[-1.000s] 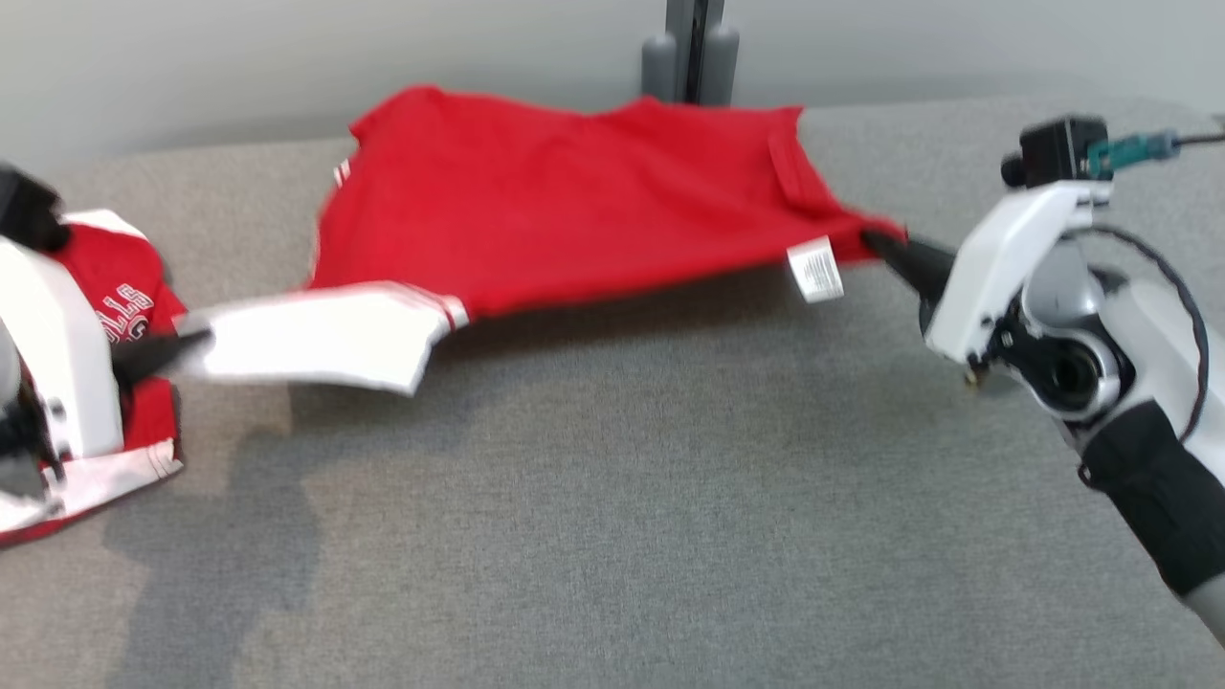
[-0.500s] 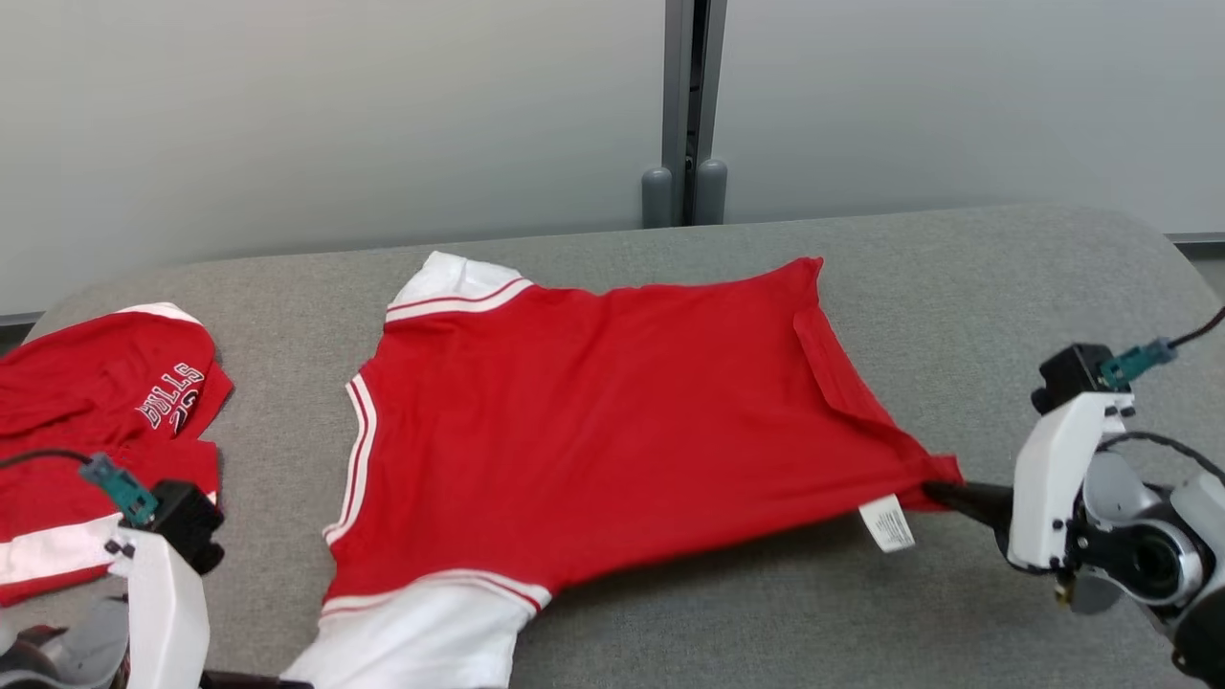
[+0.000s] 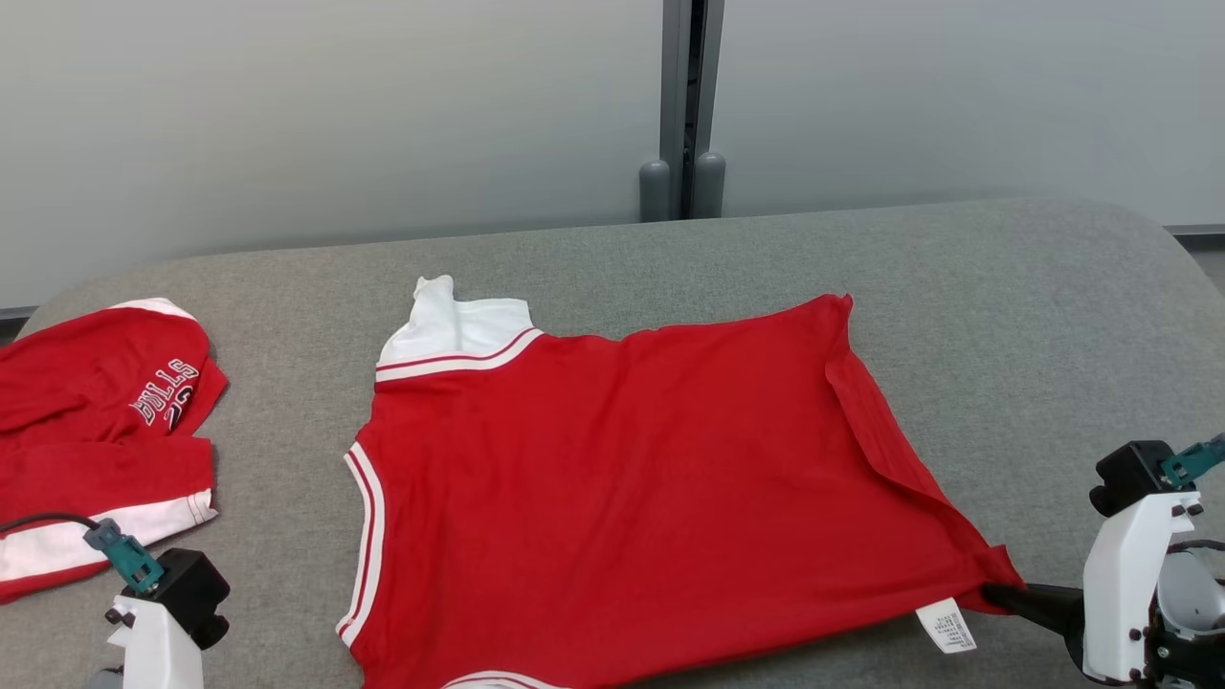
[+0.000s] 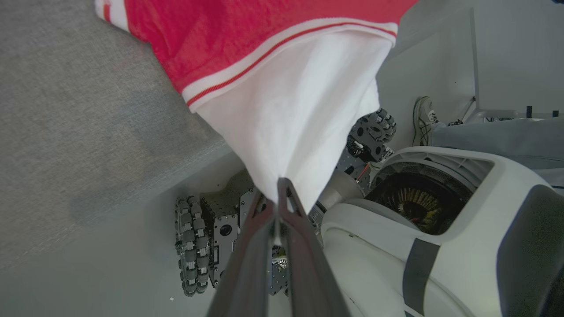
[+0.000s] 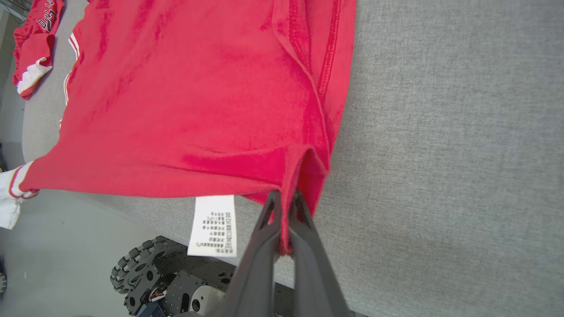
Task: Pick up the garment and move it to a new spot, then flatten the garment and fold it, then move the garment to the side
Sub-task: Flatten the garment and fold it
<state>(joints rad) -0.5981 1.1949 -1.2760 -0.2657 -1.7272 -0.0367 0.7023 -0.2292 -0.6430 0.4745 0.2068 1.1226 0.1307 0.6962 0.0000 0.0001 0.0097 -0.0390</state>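
Garment (image 3: pixel 622 478): you've got the red jersey spread mostly flat on the bench (image 3: pixel 1005 316), straight out in front of the grey post (image 3: pixel 681 105), reaching the near bench edge.
L tool (image 4: pixel 278 185): fingers pressed together on the tip of the near sleeve (image 4: pixel 299 110). You're holding that white sleeve off the bench edge, front-left of the post, above the robot's wheels (image 4: pixel 191 246).
R tool (image 3: pixel 1000 595): clamped on the red hem corner, front-right of the post, low over the bench. The corner is pulled to a point.
Care label (image 3: pixel 946 627): white, hanging just beside your R tool's tips, on the side nearer the post.
Far sleeve (image 3: pixel 455 330): white, lying on the bench, front and a bit left of the post, tip curled up.
R-side hem: a fold runs from the far corner down to your R tool.
2nd jersey (image 3: pixel 96 421): red w/ "BULLS" lettering, bunched up, far left of the post, well apart from the garment.
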